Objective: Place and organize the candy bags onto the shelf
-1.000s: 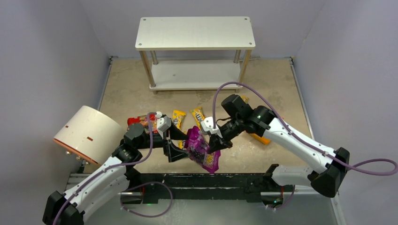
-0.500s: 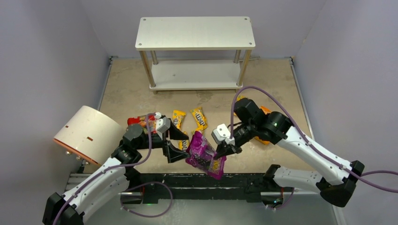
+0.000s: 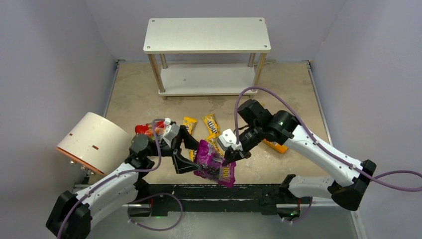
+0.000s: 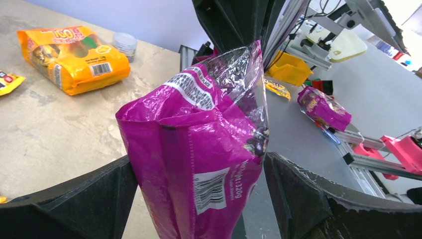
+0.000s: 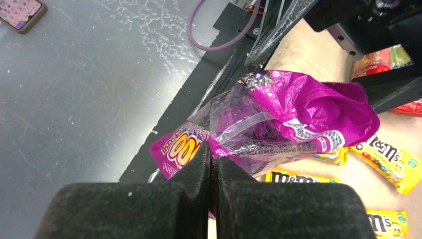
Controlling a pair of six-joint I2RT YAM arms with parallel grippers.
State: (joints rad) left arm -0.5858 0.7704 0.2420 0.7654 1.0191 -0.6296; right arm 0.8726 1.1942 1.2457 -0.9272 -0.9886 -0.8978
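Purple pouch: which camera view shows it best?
The left wrist view: the purple pouch fills the frame, barcode visible, inside the open left gripper. The top external view shows it small. The right wrist view shows its crumpled top, pinched by the right gripper.

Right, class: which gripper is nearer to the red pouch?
Left. The left gripper hangs open just beside the red pouch. The right gripper is farther off, on the other side of the purple pouch it pinches.

Open tabletop (image 3: 139, 94) fronts the shelf (image 3: 206, 35) — yellow packets (image 3: 211, 124), purple pouch (image 3: 211, 162) clutter the near side.
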